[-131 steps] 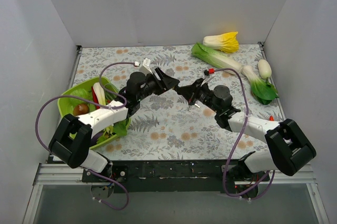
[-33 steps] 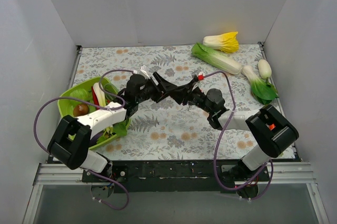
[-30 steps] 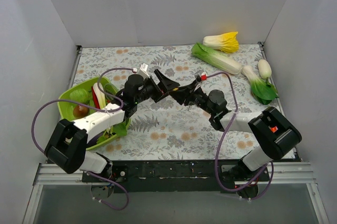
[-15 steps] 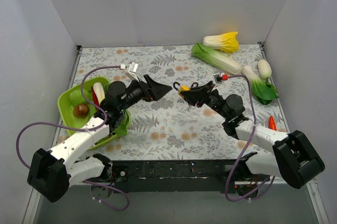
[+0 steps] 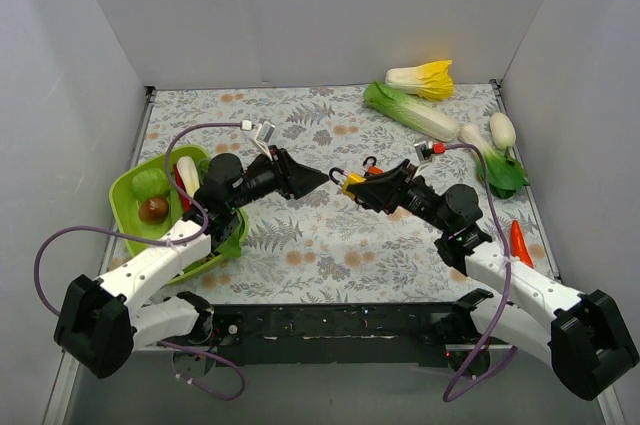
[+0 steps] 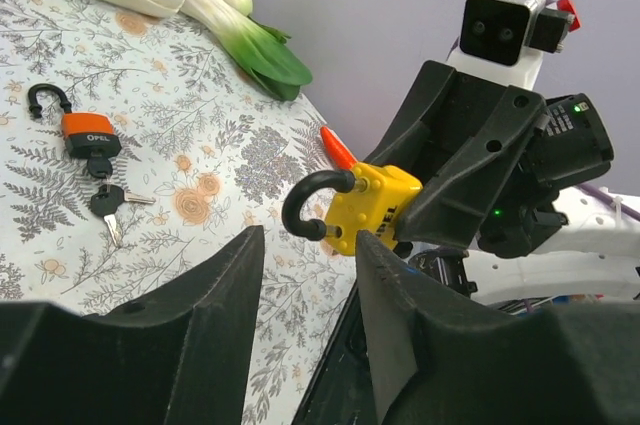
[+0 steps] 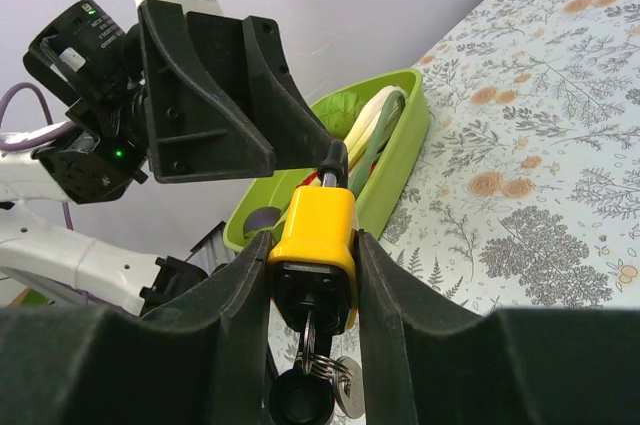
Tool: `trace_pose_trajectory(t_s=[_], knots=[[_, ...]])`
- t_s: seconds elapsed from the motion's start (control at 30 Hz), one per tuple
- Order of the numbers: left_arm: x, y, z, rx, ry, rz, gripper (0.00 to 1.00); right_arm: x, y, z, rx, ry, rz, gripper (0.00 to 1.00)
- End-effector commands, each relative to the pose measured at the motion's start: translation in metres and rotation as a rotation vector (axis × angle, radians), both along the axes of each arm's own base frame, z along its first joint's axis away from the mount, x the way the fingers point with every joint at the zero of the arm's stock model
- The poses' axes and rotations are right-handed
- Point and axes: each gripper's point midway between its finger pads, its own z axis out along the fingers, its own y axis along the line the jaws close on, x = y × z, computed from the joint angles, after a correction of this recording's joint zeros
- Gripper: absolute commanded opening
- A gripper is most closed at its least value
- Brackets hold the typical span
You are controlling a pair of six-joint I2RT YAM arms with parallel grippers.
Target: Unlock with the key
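My right gripper (image 5: pixel 352 185) is shut on the yellow padlock (image 7: pixel 312 235) and holds it above the mat, shackle toward the left gripper. A key with a black head (image 7: pixel 300 400) sits in its keyhole, and a silver key hangs from the ring. The padlock also shows in the left wrist view (image 6: pixel 378 207). My left gripper (image 5: pixel 318 177) is open and empty, its fingertips a little short of the shackle. An orange padlock (image 6: pixel 85 130) lies on the mat with its own small key bunch (image 6: pixel 105 200).
A green basket (image 5: pixel 130 207) of vegetables stands at the left. A napa cabbage (image 5: pixel 410 110), a yellow-tipped cabbage (image 5: pixel 422 77), a bok choy (image 5: pixel 495 165) and a white radish (image 5: pixel 502 130) lie at the back right. A red chilli (image 5: pixel 518 242) lies by the right edge.
A second ago the two grippers met at the padlock. They have drawn apart; the right one keeps the yellow padlock and its arm has swung right. The left is open.
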Motion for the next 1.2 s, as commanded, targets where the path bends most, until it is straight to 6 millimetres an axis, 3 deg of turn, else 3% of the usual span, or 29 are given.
trace_pose_trajectory(t_s=[0.0, 0.33, 0.6, 0.9, 1.17], knots=[[-0.005, -0.014, -0.002, -0.006, 0.011, -0.047, 0.4, -0.004, -0.005, 0.035, 0.061, -0.084, -0.004, 0.01], [0.0, -0.032, -0.011, 0.026, 0.05, -0.044, 0.33, -0.007, -0.003, 0.04, 0.082, -0.095, 0.019, 0.01], [0.016, -0.035, -0.014, 0.033, 0.068, 0.021, 0.25, -0.012, -0.003, 0.042, 0.099, -0.088, 0.037, 0.01], [0.026, -0.036, -0.021, 0.056, 0.064, 0.065, 0.25, -0.017, -0.004, 0.048, 0.134, -0.081, 0.052, 0.01], [0.035, -0.038, -0.005, -0.007, 0.029, 0.104, 0.29, -0.017, -0.004, 0.04, 0.144, -0.051, 0.058, 0.01]])
